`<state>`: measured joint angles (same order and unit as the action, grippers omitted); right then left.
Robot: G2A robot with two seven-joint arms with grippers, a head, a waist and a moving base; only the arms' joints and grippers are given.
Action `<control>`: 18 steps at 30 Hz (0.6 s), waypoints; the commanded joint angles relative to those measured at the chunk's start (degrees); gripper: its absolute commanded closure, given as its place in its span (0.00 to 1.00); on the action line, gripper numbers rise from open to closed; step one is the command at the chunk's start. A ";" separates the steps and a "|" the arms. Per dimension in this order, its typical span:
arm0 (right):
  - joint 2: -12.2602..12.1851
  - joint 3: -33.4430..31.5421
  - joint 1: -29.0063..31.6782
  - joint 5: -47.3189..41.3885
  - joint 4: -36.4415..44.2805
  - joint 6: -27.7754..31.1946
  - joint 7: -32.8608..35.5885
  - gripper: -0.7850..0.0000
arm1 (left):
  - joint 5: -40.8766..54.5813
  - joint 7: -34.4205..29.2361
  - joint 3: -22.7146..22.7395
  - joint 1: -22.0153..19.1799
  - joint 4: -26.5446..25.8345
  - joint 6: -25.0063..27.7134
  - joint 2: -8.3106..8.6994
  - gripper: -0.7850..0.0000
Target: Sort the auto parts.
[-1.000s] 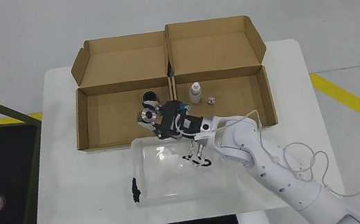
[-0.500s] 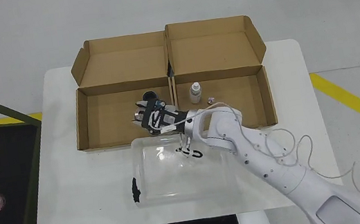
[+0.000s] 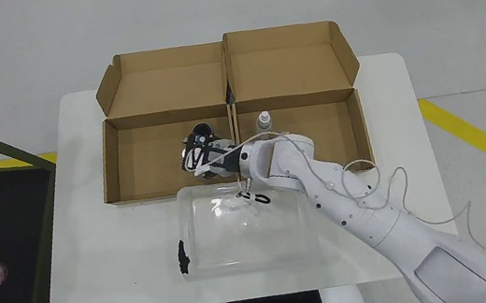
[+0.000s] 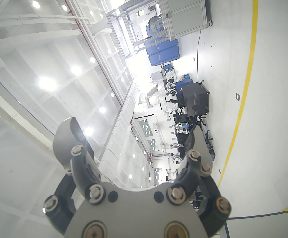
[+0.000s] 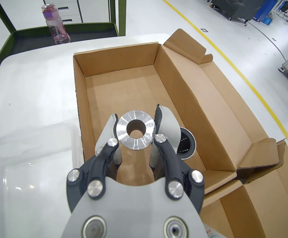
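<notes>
Your right claw (image 5: 136, 119) is clamped on a silver metal ring (image 5: 146, 137), one finger on either side of the rim, with the bore facing the wrist camera. From above, it sits over the right half of the left box, toward the near wall. Whether the ring touches the box floor or hangs above it, you can't tell from these angles.

Your left claw (image 4: 132, 126) has its fingers spread wide with nothing between them. It is aimed up at the hall ceiling, away from the work.

White table (image 3: 93, 221): carries everything below.

Left box (image 3: 141, 162): open cardboard, lid flap folded back, far side of the table. Mostly bare floor.

Right box (image 3: 330, 134): same make, set touching the left box along their shared wall.

Clear plastic tray (image 3: 228, 243): on the table just in front of the boxes, on the robot's side, with its far edge close against their near walls.

Black round part (image 5: 185, 144): in the left box, lying with its open end up, just beside the claw's finger.

White bottle (image 3: 264, 125): upright in the right box, near the shared wall.

Small black piece (image 3: 181, 255): at the tray's left edge.

Second black piece (image 3: 254, 195): a loop hanging from the right arm, above the tray.
</notes>
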<state>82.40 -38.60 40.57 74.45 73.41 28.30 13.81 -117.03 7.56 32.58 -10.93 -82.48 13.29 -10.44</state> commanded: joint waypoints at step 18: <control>2.44 2.75 -3.78 2.52 -7.21 3.80 4.14 1.00 | 0.00 0.00 0.00 0.00 0.00 0.00 0.00 0.00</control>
<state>84.73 -35.93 36.92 76.93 66.65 31.94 17.81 -117.03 7.56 32.58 -10.93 -82.48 13.29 -10.44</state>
